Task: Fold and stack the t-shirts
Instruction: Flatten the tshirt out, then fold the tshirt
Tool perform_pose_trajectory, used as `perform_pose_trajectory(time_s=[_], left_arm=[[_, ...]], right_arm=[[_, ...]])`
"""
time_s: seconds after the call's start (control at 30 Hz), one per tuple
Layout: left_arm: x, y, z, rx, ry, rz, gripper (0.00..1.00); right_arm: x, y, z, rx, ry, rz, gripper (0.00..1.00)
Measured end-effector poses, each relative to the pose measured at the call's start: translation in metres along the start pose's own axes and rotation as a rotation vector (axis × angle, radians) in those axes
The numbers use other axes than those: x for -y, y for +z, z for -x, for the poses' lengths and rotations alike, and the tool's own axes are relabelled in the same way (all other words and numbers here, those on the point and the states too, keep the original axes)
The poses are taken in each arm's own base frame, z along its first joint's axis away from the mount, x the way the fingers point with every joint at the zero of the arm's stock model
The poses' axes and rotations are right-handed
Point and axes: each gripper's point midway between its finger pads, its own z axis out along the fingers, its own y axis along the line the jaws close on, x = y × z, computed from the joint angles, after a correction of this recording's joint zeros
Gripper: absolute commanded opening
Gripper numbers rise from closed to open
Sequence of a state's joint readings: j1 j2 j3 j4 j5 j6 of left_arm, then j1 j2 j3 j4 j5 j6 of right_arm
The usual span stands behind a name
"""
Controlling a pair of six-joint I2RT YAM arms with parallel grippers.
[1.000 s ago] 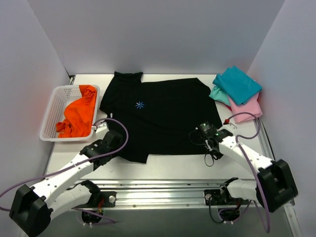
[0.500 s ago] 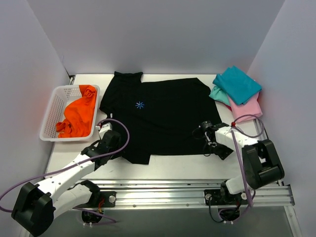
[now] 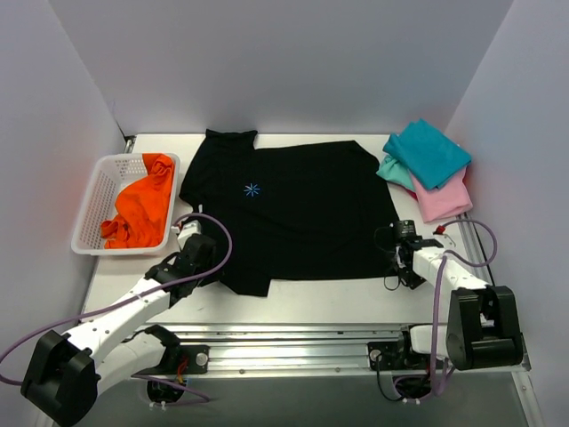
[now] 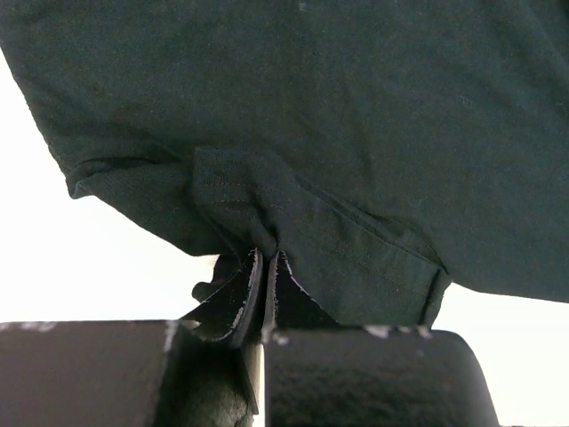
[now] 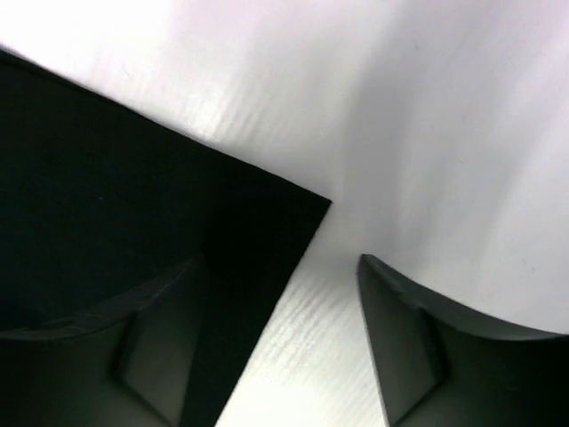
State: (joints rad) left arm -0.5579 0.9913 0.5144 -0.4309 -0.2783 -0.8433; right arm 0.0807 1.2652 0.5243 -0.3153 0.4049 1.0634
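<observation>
The large black t-shirt (image 3: pixel 293 209) lies spread flat on the table, its light-blue starburst (image 3: pixel 252 189) at upper left. My left gripper (image 3: pixel 206 252) is shut on the black shirt's near left hem (image 4: pixel 258 222), bunching the cloth between its fingers. My right gripper (image 3: pixel 402 238) is open at the shirt's near right corner (image 5: pixel 302 206), one finger over the cloth, the other over bare table. Folded teal (image 3: pixel 428 153) and pink (image 3: pixel 442 196) shirts are stacked at the back right. An orange shirt (image 3: pixel 142 209) lies crumpled in the basket.
A white mesh basket (image 3: pixel 92 206) stands at the left edge of the table. White walls enclose the table on three sides. A metal rail (image 3: pixel 293 342) runs along the near edge by the arm bases.
My right gripper has swung right, from over the shirt's near right part to its right corner. My left gripper has stayed at the left hem.
</observation>
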Motion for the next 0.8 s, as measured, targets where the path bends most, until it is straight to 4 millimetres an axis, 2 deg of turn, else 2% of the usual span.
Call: perform_pose_trajectory(time_s=[0.03,0.1,0.13,0.2,0.27,0.43,0.53,0.63,0.8], left_arm=[[0.000,0.000,0.000,0.001,-0.001,0.001,0.02],[-0.001,0.000,0.001,0.001,-0.002,0.002,0.02],[-0.001,0.000,0.001,0.002,-0.003,0.003,0.02],[-0.001,0.000,0.001,0.002,-0.003,0.002,0.02],[-0.001,0.000,0.001,0.001,-0.002,0.003,0.02],[-0.001,0.000,0.001,0.001,-0.002,0.003,0.02],[-0.001,0.000,0.001,0.001,-0.003,0.003,0.02],[-0.001,0.000,0.000,0.000,-0.002,0.004,0.02],[-0.006,-0.008,0.000,-0.004,0.009,0.007,0.02]], right_arm=[[-0.002,0.001,0.001,0.001,-0.001,0.009,0.52],[-0.006,0.002,0.004,-0.005,0.003,0.031,0.41],[-0.008,0.004,0.006,-0.003,0.003,0.043,0.26],[-0.013,0.007,0.008,-0.006,0.010,0.080,0.20],[-0.016,0.012,0.016,-0.012,0.044,0.103,0.09],[-0.037,0.020,0.029,-0.017,0.073,0.194,0.04],[-0.043,0.019,0.028,-0.021,0.066,0.233,0.00],[-0.041,0.015,0.022,-0.034,0.068,0.268,0.00],[-0.023,-0.004,0.004,-0.070,0.061,0.306,0.00]])
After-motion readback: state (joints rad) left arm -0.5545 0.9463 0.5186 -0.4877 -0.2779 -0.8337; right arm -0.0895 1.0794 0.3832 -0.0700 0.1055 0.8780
